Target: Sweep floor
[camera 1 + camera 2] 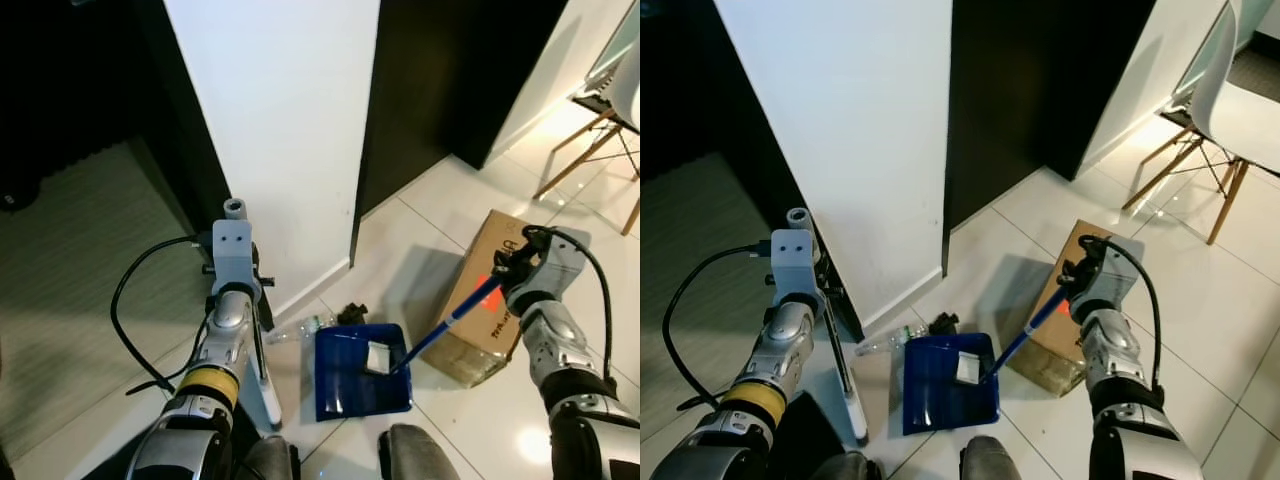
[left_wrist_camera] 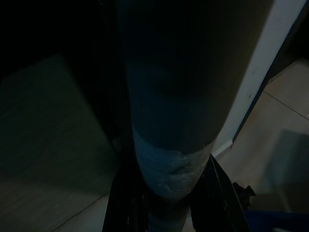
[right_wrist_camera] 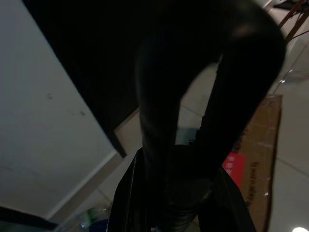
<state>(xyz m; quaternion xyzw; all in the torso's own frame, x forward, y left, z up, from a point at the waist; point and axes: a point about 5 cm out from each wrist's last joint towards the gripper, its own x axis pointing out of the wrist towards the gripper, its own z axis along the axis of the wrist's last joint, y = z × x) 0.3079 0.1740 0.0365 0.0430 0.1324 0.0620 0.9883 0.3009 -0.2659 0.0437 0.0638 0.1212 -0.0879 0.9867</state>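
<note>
While the right gripper is clamped on the blue handle, whose tip reaches the dustpan, the left gripper grips a white pole; broom head hidden.

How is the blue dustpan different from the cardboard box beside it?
The dustpan is dark blue, shallow and open, with a white scrap lying in it; the cardboard box is brown, taller and closed, with a red label. The dustpan has a long blue handle held by the right gripper. Both sit on the tiled floor.

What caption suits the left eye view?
Right gripper holds the dustpan handle; paper scrap inside, cardboard box beside.
</note>
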